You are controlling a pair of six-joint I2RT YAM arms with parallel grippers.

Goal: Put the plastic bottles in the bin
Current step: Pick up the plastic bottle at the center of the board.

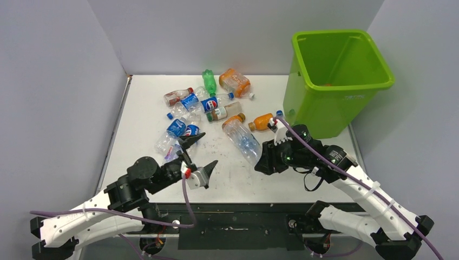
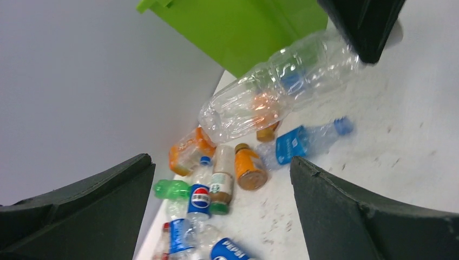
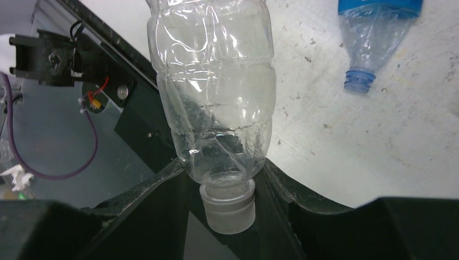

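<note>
One clear bottle [image 1: 241,138] is the piece in play. It is in the grip of the right gripper [image 3: 227,184], whose two fingers are clamped on the neck just above the open, capless mouth. From that grip the bottle's long axis runs up and to the left across the table [image 1: 233,179], with the base farthest from the claw. The bin [image 1: 314,103] stands the other way, beyond and to the right of the gripper at the table's far right corner. The body therefore points away from where it has to go. My judgement is that the coming move turns on swinging the base round and lifting it above the rolled rim. Whether the base is off the table I cannot tell.

The bottle is larger than its neighbours, with dented, ribbed, see-through walls. Held only by the neck, it will probably sway.

Just beside its base lies a small orange bottle [image 1: 262,122]. The other plastic bottles [image 1: 200,103] are scattered to the left, with blue, red and orange labels and one green.

The left gripper [image 1: 201,153] is nearer that heap, and its jaws are spread wide and hold nothing. The right arm is clearly the closer one to the bin.
</note>
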